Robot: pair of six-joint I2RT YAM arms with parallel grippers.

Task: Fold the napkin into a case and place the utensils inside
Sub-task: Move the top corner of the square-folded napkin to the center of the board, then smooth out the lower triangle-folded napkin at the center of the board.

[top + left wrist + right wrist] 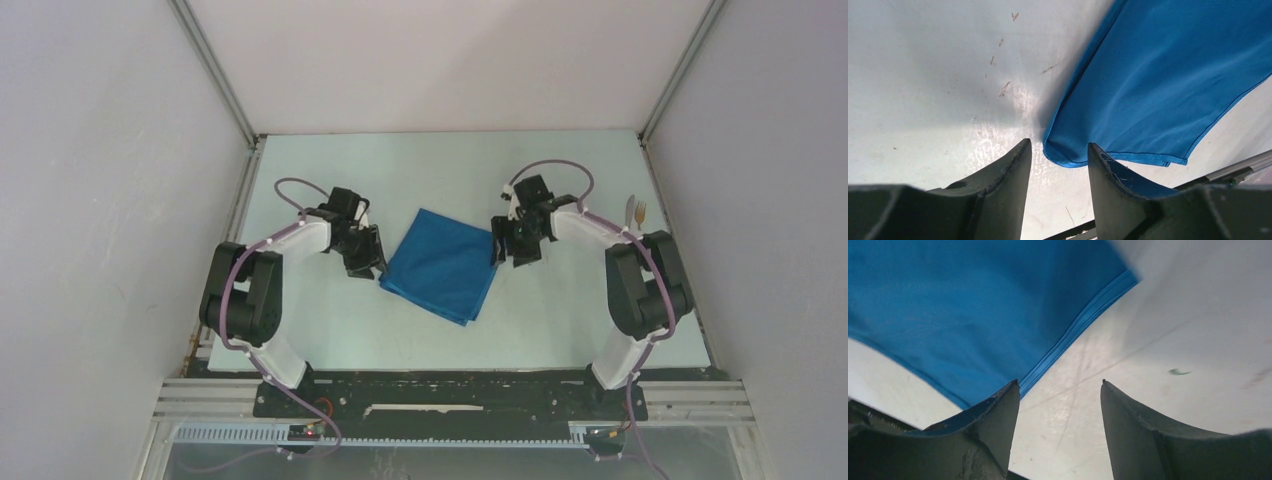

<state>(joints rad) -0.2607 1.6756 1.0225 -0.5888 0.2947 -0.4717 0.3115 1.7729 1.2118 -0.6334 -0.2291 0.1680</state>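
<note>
One table: flat, pale and smooth, scuffed, with small reddish marks showing in my left wrist view.

One napkin: bright blue plain cloth, soft with a fine weave. It is folded into a rough four-sided shape turned like a diamond and lies flat mid-table between the two grippers. In the right wrist view the napkin shows stacked stitched hems along one edge, so several layers. In the left wrist view the napkin ends in a rounded folded corner.

Two arms, white and black with purple cables, both bent inward toward the cloth.

The left gripper sits at the cloth's left corner. Up close the left gripper has its jaws moderately apart with the folded corner just at the gap, nothing clamped. Its two dark, curved, tapering fingers look like hard plastic with worn edges.

The right gripper sits at the cloth's right corner. Up close the right gripper is spread wide, one finger over the hem, the gap over bare table, holding nothing.

Two utensils: thin and small, side by side at the far right, well apart from the napkin and just beside the right arm. They are a knife and a fork.
</note>
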